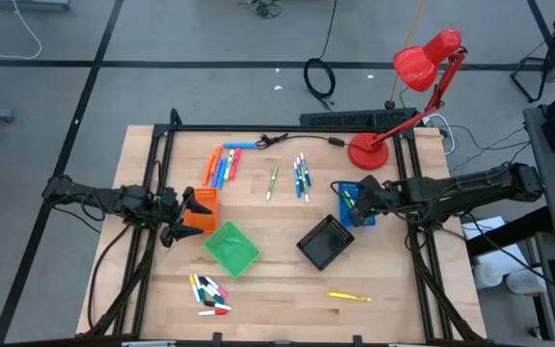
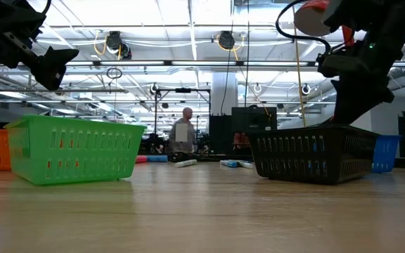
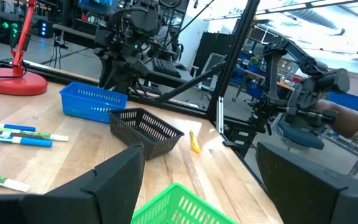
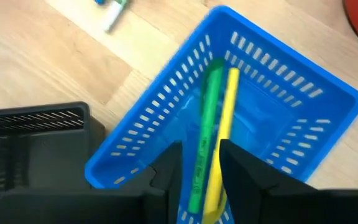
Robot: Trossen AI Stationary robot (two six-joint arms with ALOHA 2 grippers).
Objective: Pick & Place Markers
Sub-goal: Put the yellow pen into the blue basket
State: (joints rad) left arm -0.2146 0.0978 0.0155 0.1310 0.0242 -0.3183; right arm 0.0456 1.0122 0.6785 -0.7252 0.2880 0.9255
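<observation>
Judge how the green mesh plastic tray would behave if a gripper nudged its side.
The green mesh plastic tray probably slides easily: its walls are thin open lattice, so it looks light for its size. It seems unlikely to tip, sitting low and wide on the bare wooden table. Its walls may flex a little under a push. The waiting left gripper is nearest to it.

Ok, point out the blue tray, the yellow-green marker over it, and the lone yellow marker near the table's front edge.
blue tray [image 4: 303, 81], right wrist view, on its slotted far wall.
yellow-green marker [image 4: 219, 118], right wrist view, mid-barrel, between the right gripper's fingers.
lone yellow marker [image 1: 350, 297], high view, middle of its barrel.
</observation>
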